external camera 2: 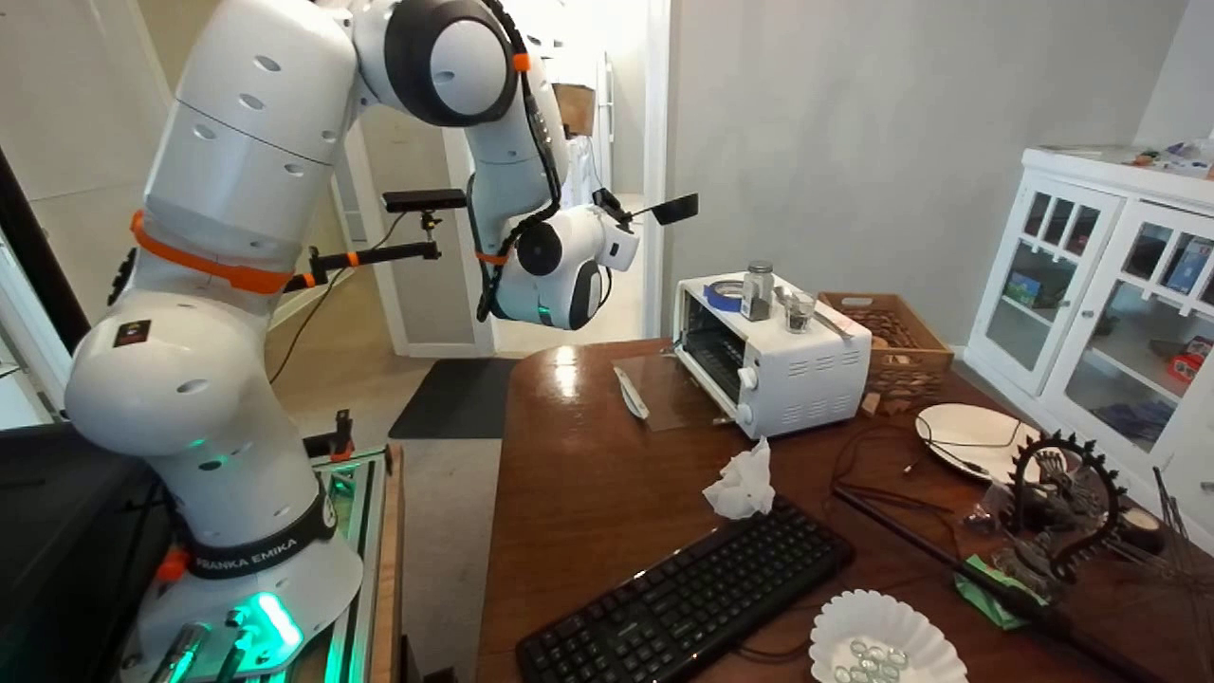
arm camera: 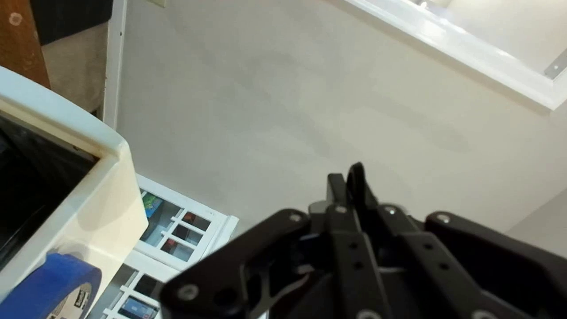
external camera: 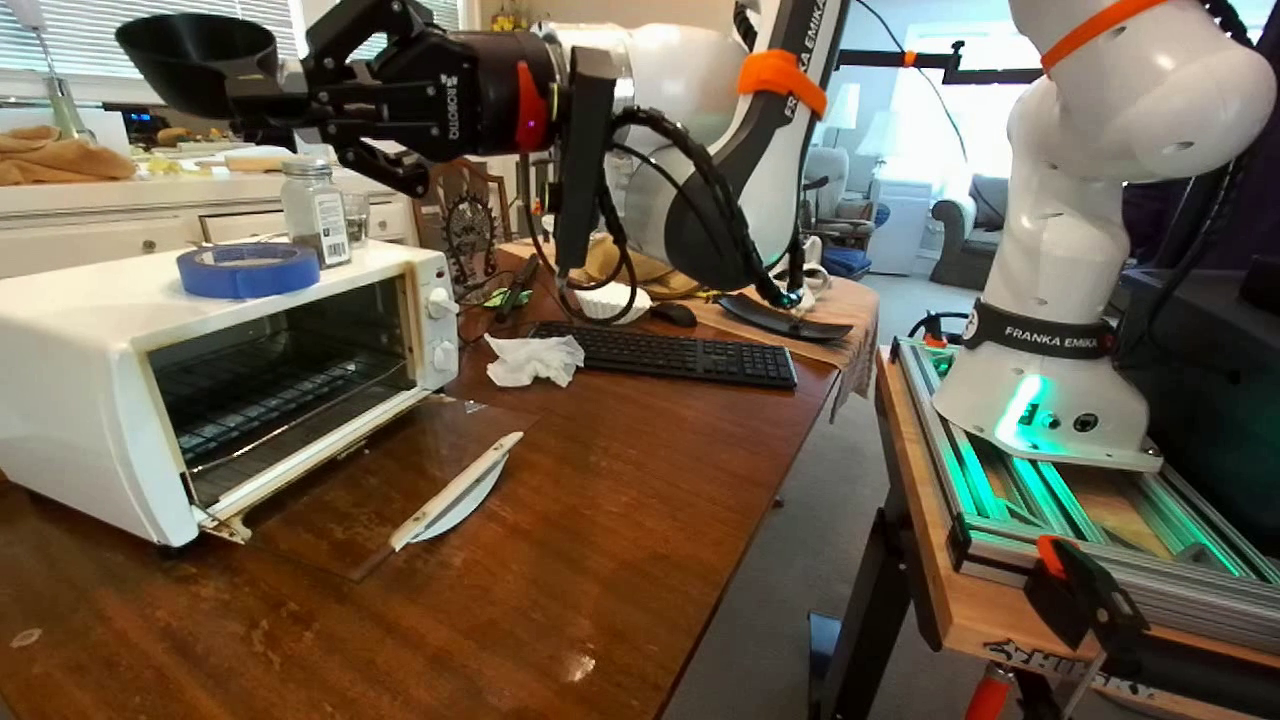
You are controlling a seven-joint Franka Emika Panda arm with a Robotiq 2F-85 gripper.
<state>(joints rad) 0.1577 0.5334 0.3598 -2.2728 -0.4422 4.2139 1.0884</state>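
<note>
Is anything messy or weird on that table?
Yes! A crumpled white tissue lies at one end of the keyboard, like litter. The toaster oven has its glass door folded wide open, with brownish stains near the opening. A roll of blue tape sits on top, a strange spot for it.

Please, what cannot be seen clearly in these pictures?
Black cup, in an exterior view: inside bottom, hidden by its near wall.
Jar label, in an exterior view: words too small.
Oven, wrist view: cut off by left edge.
Tape roll, wrist view: cut off by bottom edge.
</note>
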